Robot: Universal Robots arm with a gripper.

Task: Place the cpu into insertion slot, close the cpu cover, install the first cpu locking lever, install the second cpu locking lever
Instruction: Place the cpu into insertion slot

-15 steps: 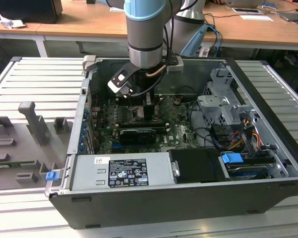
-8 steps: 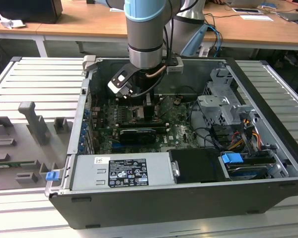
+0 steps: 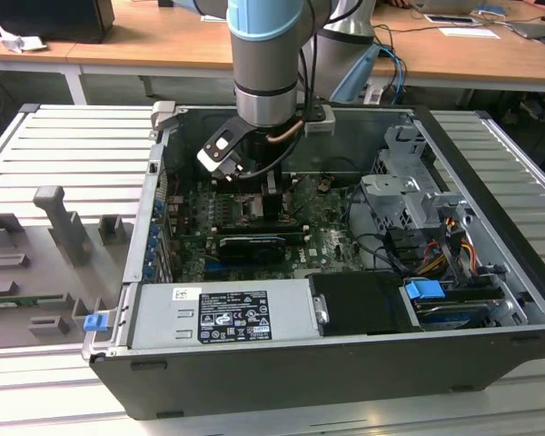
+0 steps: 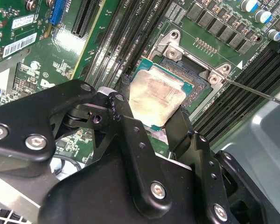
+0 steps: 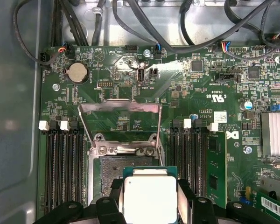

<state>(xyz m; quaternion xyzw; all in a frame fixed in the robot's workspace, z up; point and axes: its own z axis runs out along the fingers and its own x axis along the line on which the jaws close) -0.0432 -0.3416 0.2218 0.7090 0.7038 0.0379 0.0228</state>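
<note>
We see a silvery-beige cpu (image 4: 156, 95) edged in teal, a black pincer (image 4: 148, 112), a green circuit board (image 5: 186, 88), a silver-grey cpu cover (image 5: 120, 106), and white latches (image 5: 44, 125) on black memory slots (image 5: 65, 168).

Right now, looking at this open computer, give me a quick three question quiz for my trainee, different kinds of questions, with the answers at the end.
1. True or false: the cpu cover is already shut over the insertion slot.
2. Multiple choice: what is the claw gripping? A, a memory stick. B, the cpu. C, a cable.
3. Short answer: what colour is the circuit board around the slot?

Key: 1, false: the cover stands raised and the slot lies open. 2, B. 3, green.
</note>
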